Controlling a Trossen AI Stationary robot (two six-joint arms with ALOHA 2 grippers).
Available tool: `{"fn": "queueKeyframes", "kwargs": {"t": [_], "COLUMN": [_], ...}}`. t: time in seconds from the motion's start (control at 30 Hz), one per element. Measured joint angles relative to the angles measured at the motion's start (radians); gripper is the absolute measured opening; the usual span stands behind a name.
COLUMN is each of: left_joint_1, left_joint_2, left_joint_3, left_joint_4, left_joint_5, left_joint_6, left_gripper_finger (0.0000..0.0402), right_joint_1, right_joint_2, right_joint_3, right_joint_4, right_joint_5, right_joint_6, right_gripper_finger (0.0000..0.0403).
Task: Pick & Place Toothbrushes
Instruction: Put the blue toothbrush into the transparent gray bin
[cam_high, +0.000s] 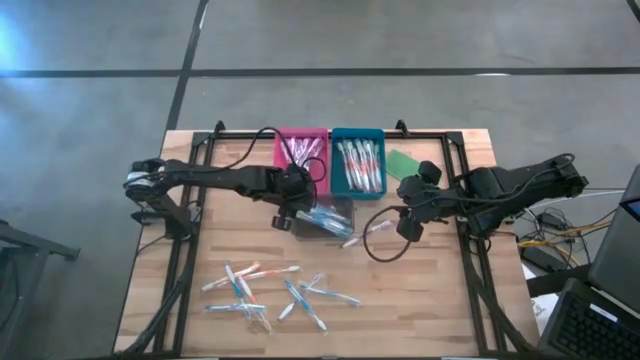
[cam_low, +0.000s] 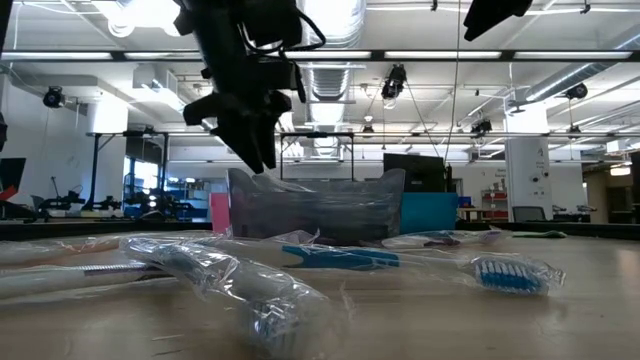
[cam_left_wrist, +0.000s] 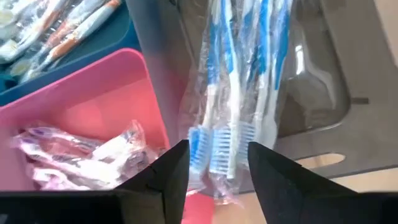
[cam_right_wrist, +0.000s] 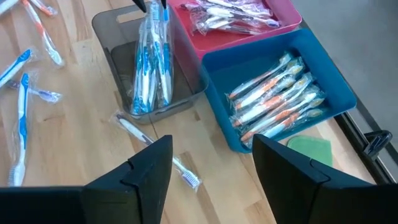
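Note:
A clear grey tray (cam_high: 338, 210) holds several wrapped blue toothbrushes (cam_right_wrist: 149, 68), whose heads show in the left wrist view (cam_left_wrist: 214, 146). My left gripper (cam_left_wrist: 217, 171) hangs open just above that tray's pink-tray end (cam_low: 255, 150), one finger on either side of the brush heads, touching nothing. My right gripper (cam_right_wrist: 211, 168) is open over bare wood to the right of the grey tray (cam_high: 405, 222). One wrapped toothbrush (cam_right_wrist: 155, 149) lies on the table between it and the grey tray. Several more loose toothbrushes (cam_high: 270, 290) lie scattered near the table's near edge.
At the far edge, a pink tray (cam_high: 300, 131) holds purple-accented wrapped brushes and a teal tray (cam_high: 358, 131) holds orange ones (cam_right_wrist: 273, 93). A flat green piece (cam_high: 405, 162) lies right of the teal tray. Black rails (cam_high: 470, 260) run along both table sides.

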Motion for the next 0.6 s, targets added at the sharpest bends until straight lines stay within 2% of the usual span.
{"fn": "queueKeyframes", "kwargs": {"t": [0.17, 0.3, 0.37, 0.43, 0.6], "left_joint_1": [0.000, 0.001, 0.005, 0.006, 0.005], "left_joint_2": [0.000, 0.000, 0.000, 0.000, 0.000], "left_joint_3": [-0.003, -0.008, -0.010, -0.011, -0.012], "left_joint_4": [-0.003, 0.000, 0.001, -0.001, -0.001], "left_joint_5": [-0.031, -0.172, -0.190, -0.148, 0.031], "left_joint_6": [0.024, 0.034, 0.034, 0.033, 0.038], "left_gripper_finger": [0.0138, 0.0110, 0.0096, 0.0085, 0.0064], "right_joint_1": [0.000, 0.000, 0.000, 0.000, 0.000], "right_joint_2": [0.000, 0.000, 0.000, 0.000, 0.000], "right_joint_3": [0.000, 0.000, 0.000, 0.000, 0.000], "right_joint_4": [0.000, 0.000, 0.000, 0.000, 0.000], "right_joint_5": [0.000, 0.000, 0.000, 0.000, 0.000], "right_joint_6": [-0.001, -0.002, -0.004, -0.005, -0.005], "right_gripper_finger": [0.0209, 0.0208, 0.0211, 0.0214, 0.0215]}}
